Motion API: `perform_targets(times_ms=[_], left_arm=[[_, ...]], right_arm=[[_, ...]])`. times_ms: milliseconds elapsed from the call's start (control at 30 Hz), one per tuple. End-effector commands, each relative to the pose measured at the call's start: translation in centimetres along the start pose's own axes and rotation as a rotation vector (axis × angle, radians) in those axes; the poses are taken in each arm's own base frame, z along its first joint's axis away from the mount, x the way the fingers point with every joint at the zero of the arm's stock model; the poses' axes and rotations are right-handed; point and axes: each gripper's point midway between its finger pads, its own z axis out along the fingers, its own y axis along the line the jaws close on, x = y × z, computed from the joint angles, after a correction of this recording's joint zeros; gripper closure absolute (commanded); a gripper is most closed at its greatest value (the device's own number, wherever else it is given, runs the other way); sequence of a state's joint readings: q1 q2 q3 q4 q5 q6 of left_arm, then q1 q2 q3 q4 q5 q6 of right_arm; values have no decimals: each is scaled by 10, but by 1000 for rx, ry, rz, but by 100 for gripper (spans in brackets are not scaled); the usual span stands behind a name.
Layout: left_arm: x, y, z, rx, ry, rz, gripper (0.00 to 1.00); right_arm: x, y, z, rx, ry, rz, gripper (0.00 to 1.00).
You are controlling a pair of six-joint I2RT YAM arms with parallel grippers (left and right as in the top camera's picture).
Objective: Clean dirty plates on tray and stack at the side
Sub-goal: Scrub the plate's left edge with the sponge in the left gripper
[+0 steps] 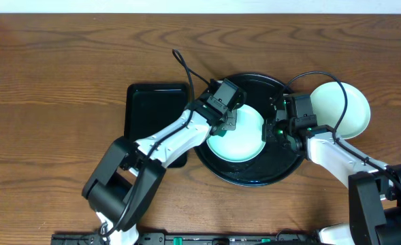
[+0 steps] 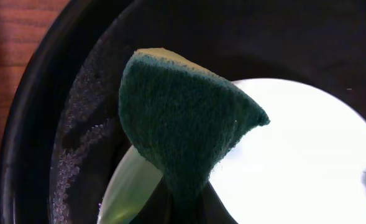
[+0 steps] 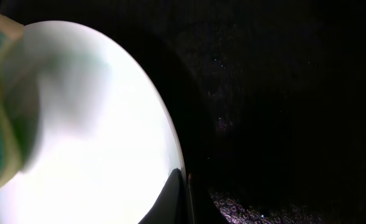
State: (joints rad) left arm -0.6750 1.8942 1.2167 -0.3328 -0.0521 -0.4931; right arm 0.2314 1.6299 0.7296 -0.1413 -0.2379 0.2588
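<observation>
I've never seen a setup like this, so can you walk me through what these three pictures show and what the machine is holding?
Two robot arms sit at a wooden table. The overhead view looks down on both; the other two pictures come from small cameras on each arm's wrist.

A large round black tray holds a pale mint plate. Beside it on the left lies a rectangular black tray; on the right, off the tray, is one more plate, already set aside.

The left gripper has its jaws shut on a green sponge, which its wrist camera shows close up over the plate. The right gripper is at the plate's edge, shut; it seems to steady the plate, though the grip itself is hard to see.
</observation>
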Motion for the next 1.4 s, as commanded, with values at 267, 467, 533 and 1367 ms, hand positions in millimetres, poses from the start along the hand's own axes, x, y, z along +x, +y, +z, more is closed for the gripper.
perform_targets(times_ms=[267,467,533,1367], left_arm=[[27,23,34,-95,75,24,92],[43,9,40,-17,147,24,92],[46,3,40,13,165,21,92],[85,-62,21,307,351,-12,92]], right_arm=[[4,4,3,-18,14,-15,99],[4,4,3,-18,14,-14,99],[4,4,3,-18,14,-14,99],[4,4,3,-18,14,-14,99]])
